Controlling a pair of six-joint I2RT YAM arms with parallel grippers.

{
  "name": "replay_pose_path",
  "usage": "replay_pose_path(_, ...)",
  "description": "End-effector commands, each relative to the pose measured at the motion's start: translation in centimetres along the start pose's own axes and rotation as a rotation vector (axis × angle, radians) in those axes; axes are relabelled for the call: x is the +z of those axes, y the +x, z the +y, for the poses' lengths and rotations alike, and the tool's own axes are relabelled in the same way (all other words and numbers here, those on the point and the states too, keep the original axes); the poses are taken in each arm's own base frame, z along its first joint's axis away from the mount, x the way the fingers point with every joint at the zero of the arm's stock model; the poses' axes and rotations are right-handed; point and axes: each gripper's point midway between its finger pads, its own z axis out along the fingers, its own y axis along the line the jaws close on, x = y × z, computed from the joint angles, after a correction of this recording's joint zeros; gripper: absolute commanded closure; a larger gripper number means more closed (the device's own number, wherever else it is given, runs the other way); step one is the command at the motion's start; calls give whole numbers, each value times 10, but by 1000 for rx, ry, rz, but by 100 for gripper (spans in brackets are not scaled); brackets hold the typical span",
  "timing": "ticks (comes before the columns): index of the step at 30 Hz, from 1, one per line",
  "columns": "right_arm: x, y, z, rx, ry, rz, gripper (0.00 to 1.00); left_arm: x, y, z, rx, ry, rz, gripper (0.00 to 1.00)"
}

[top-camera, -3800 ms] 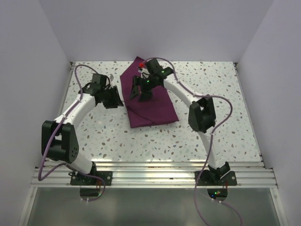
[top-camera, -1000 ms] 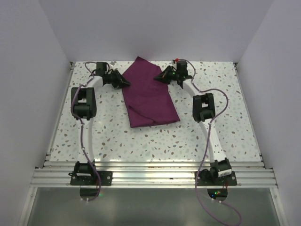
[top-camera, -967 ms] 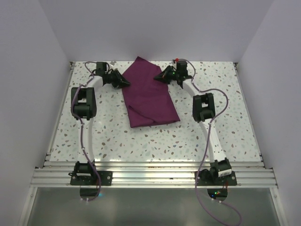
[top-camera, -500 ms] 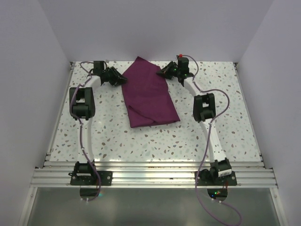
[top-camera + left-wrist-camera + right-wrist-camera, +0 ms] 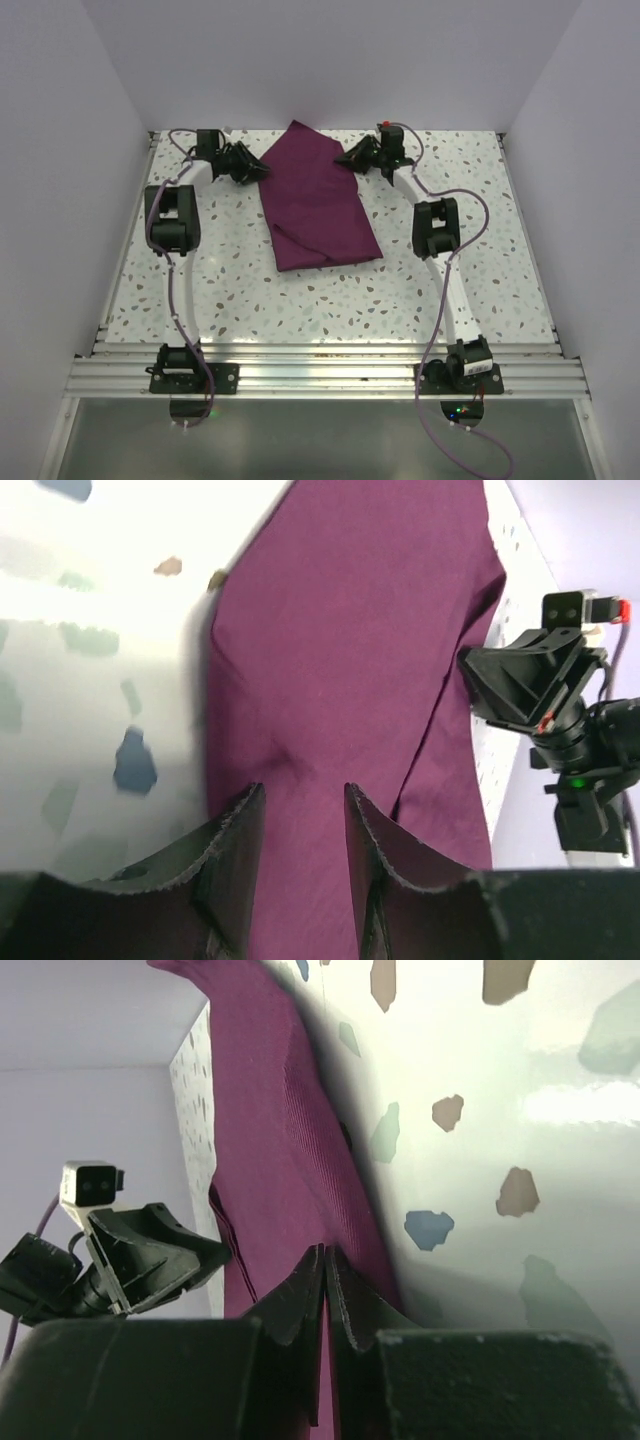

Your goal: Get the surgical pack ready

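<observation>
The surgical pack shows only as a folded plum-purple cloth (image 5: 315, 200) lying flat at the back middle of the speckled table. My left gripper (image 5: 258, 172) hovers just off the cloth's far left edge, pointing at it. In the left wrist view that gripper (image 5: 303, 790) is open, with only cloth (image 5: 340, 660) seen beyond the gap. My right gripper (image 5: 346, 157) sits at the cloth's far right edge. In the right wrist view its fingers (image 5: 325, 1252) stand almost together with a hairline slit, nothing held, and the cloth (image 5: 270, 1140) lies beyond them.
The speckled table (image 5: 300, 290) is boxed in by white walls on the left, back and right. An aluminium rail (image 5: 320, 375) with both arm bases runs along the near edge. Each wrist view shows the opposite gripper across the cloth (image 5: 520, 685) (image 5: 150, 1255).
Both grippers have drawn back outward from the cloth's far edges. The left jaws have closed slightly; the right jaws have closed almost shut. The cloth has not moved.
</observation>
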Motion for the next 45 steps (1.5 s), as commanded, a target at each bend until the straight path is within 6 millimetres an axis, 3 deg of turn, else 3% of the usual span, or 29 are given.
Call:
replay_pose_path(1,-37,-23,57,-50,-50,-7,92,-50,-23,-37,158,-36,-123,59)
replay_pose_path(2,-43,-22,57,-44,-35,4,92,-59,-24,-45,179,-36,-147,60)
replay_pose_path(3,-57,-30,76,-79,-51,-11,91,-69,-29,-49,197,-59,-190,60)
replay_pose_path(5,-69,-31,76,-75,-29,1,88,-97,-26,-65,238,-77,-235,61)
replay_pose_path(6,-87,-42,96,-101,-44,-26,86,-106,-28,-62,240,-117,-259,61)
replay_pose_path(9,-114,-51,94,-106,4,-38,79,-128,-3,-52,219,-206,-221,62)
replay_pose_path(10,-130,-57,105,-128,26,-63,79,-130,3,-44,223,-229,-194,63)
replay_pose_path(12,-149,-51,81,-122,140,-33,80,-134,28,-29,196,-281,-114,65)
replay_pose_path(13,-163,-49,87,-131,162,-34,81,-135,37,-23,191,-298,-88,66)
replay_pose_path(14,-171,-35,66,-91,232,8,82,-137,45,-18,200,-310,-61,66)
replay_pose_path(16,-187,-26,66,-135,271,17,85,-141,68,-5,188,-337,-3,69)
replay_pose_path(17,-191,-11,47,-114,311,52,86,-143,75,-1,195,-347,13,70)
replay_pose_path(20,-202,15,31,-107,348,99,90,-147,98,7,205,-349,67,74)
replay_pose_path(27,-210,65,-6,-131,437,212,99,-130,164,9,274,-355,229,78)
replay_pose_path(33,-209,105,-31,-158,509,324,100,-119,189,9,267,-338,295,78)
replay_pose_path(38,-207,132,-34,-183,523,391,100,-120,201,12,245,-327,328,78)
replay_pose_path(45,-202,168,-18,-210,499,461,100,-122,218,7,220,-283,357,78)
